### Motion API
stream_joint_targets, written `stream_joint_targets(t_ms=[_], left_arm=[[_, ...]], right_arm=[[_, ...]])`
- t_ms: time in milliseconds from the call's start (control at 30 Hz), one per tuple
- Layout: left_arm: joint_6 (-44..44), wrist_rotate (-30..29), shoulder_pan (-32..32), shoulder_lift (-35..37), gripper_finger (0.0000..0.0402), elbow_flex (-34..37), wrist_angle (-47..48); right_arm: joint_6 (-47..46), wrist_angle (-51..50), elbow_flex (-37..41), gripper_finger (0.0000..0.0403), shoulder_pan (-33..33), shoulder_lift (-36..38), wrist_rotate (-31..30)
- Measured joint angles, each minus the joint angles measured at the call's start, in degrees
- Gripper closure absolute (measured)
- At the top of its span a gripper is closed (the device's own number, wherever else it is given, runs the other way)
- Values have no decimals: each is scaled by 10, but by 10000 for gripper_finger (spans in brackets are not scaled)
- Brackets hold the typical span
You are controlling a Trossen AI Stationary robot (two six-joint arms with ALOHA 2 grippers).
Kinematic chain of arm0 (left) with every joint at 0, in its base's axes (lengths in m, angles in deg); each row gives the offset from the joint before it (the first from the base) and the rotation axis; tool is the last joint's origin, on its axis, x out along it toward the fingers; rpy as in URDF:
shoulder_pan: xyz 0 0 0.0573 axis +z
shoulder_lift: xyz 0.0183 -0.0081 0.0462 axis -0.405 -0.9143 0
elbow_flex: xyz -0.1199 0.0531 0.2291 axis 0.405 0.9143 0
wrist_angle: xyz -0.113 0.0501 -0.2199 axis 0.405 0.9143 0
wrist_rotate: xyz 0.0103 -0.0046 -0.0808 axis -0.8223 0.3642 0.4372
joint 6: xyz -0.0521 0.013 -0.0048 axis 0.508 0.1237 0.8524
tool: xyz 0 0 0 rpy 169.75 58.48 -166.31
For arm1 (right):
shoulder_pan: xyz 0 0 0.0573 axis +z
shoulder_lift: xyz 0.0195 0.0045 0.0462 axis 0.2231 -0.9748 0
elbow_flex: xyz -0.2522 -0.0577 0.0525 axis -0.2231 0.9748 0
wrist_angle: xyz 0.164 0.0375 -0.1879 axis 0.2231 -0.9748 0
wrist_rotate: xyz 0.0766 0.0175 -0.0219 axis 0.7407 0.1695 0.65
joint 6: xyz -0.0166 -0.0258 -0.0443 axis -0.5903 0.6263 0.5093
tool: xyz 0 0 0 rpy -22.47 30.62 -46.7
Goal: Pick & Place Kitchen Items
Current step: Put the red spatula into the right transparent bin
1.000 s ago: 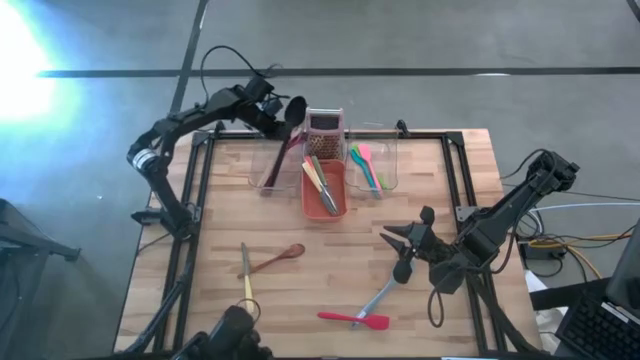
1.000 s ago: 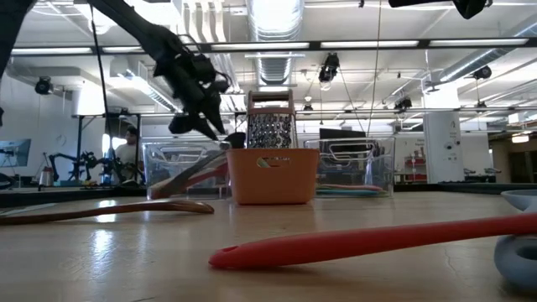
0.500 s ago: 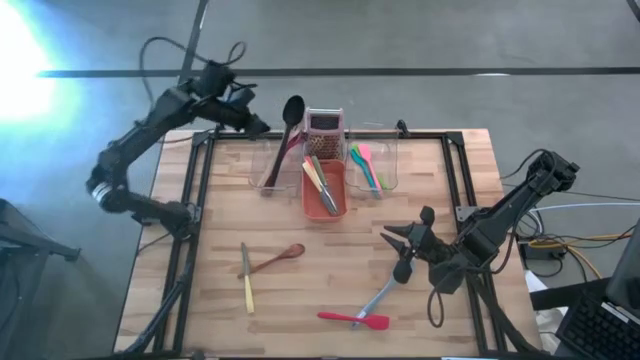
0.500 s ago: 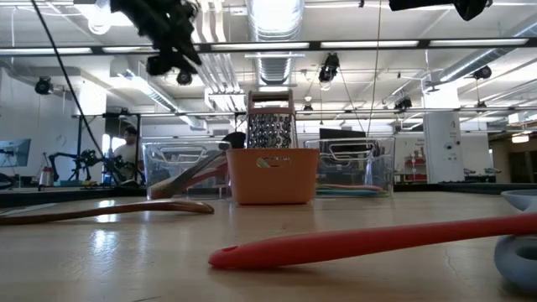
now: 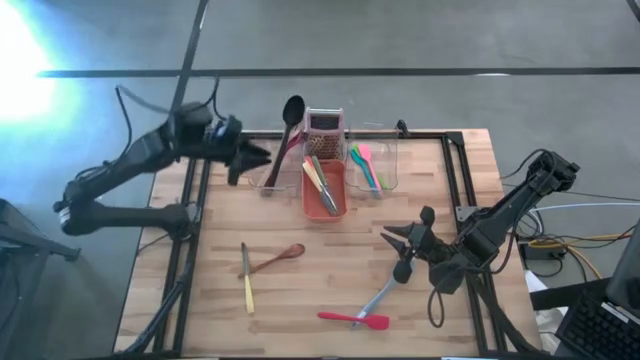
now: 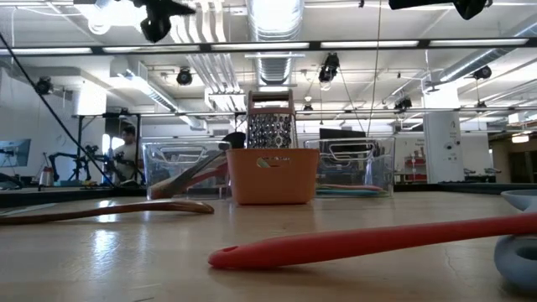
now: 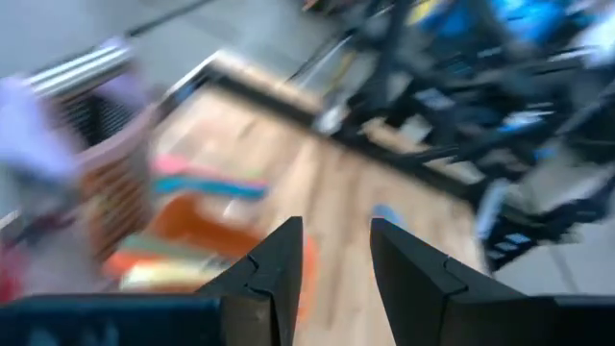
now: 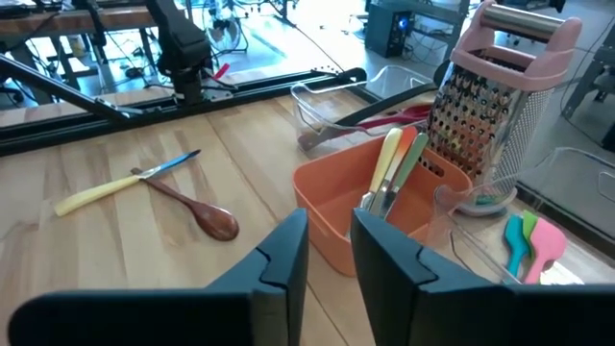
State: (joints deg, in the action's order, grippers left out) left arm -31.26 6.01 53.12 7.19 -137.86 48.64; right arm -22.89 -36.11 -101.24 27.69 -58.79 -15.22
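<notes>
My left gripper [image 5: 260, 156] hangs open and holds nothing, high over the table's far left, beside the left clear tub [image 5: 268, 172], in which a black ladle [image 5: 291, 118] leans. My right gripper [image 5: 388, 238] stands open and holds nothing over the table's right half, pointing toward the tubs. On the wood lie a wooden spoon [image 5: 280, 258], a yellow-handled knife [image 5: 246, 282], a red spatula [image 5: 355, 320] and a grey-blue utensil [image 5: 380, 296]. The orange tub [image 5: 335, 205] holds several utensils [image 8: 392, 173]. Pink, green and blue spatulas [image 5: 365, 166] lie in the right clear tub.
A pink-framed metal grater [image 5: 323, 124] stands at the orange tub's far end. A black frame [image 5: 197, 200] runs along the table's left and right edges. Bare wood [image 5: 330, 262] lies between the tubs and the loose utensils. A person [image 6: 127, 151] shows far back in the room.
My left gripper has drawn away from the black ladle, rising and going toward the table's left edge and then its near edge as its arm folds back. The ladle stays leaning in the left clear tub. My right arm has kept still.
</notes>
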Motion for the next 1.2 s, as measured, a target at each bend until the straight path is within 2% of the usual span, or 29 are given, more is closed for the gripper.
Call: stream_joint_targets(t_ms=[367, 533, 667, 767, 900, 1067, 1200], left_arm=[[35, 0, -202, 125, 276, 226, -419], [44, -1, -259, 126, 276, 324, -605], [113, -6, -270, 104, 276, 369, -729], [133, -6, -272, 102, 277, 379, -738], [54, -16, -305, 103, 294, 395, -714], [-31, -111, -368, 103, 321, 410, -709], [-116, -212, -432, 103, 334, 405, -681]], right_arm=[[0, 0, 1, 331, 0, 0, 0], [11, 1, -2, 339, 0, 0, -2], [16, 3, -5, 338, 0, 0, -18], [16, 3, -5, 335, 0, -1, -17], [16, 2, -5, 331, 0, -1, -15], [16, 2, -5, 326, 0, -1, -14], [15, 2, -4, 326, 0, -1, -14]])
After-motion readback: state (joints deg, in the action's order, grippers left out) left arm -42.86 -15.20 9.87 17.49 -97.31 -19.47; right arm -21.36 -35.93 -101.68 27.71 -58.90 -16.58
